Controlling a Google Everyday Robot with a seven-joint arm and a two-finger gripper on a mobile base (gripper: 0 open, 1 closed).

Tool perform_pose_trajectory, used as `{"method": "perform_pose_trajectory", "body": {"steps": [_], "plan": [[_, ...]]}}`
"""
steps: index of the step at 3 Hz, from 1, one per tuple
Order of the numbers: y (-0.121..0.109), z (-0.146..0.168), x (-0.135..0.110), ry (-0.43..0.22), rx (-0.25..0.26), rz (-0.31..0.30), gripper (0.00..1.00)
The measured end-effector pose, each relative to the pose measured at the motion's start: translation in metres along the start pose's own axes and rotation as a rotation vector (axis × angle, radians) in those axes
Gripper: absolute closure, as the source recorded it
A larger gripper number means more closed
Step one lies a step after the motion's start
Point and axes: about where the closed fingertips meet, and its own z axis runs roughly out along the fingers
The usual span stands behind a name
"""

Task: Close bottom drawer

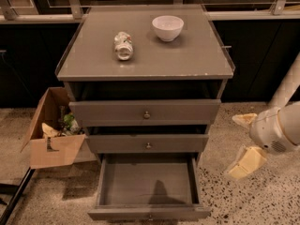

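The bottom drawer (pixel 149 213) of the grey cabinet (pixel 145 69) is pulled far out toward me. Its plain grey tray (pixel 147 184) is empty, and the slim front sits at the lower edge of the view with its knob barely showing. My gripper (pixel 241 143) hangs to the right of the cabinet, level with the middle and bottom drawers and apart from them. Its two beige fingers (pixel 245 164) are spread open and hold nothing.
The top drawer (pixel 146 111) and the middle drawer (pixel 147 144) stand slightly out. A white bowl (pixel 167 27) and a crushed can (pixel 123 45) lie on the cabinet top. An open cardboard box (pixel 51 135) with trash stands on the floor at the left.
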Motion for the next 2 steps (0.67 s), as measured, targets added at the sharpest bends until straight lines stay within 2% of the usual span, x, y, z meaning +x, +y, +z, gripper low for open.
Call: {"method": "perform_pose_trajectory", "body": {"steps": [1,2], "plan": [[0.0069,0.0264,0.0125,0.017,-0.048,0.023,0.00],[0.0084,0.0313,0.0150,0.021,-0.057,0.028,0.14]]}}
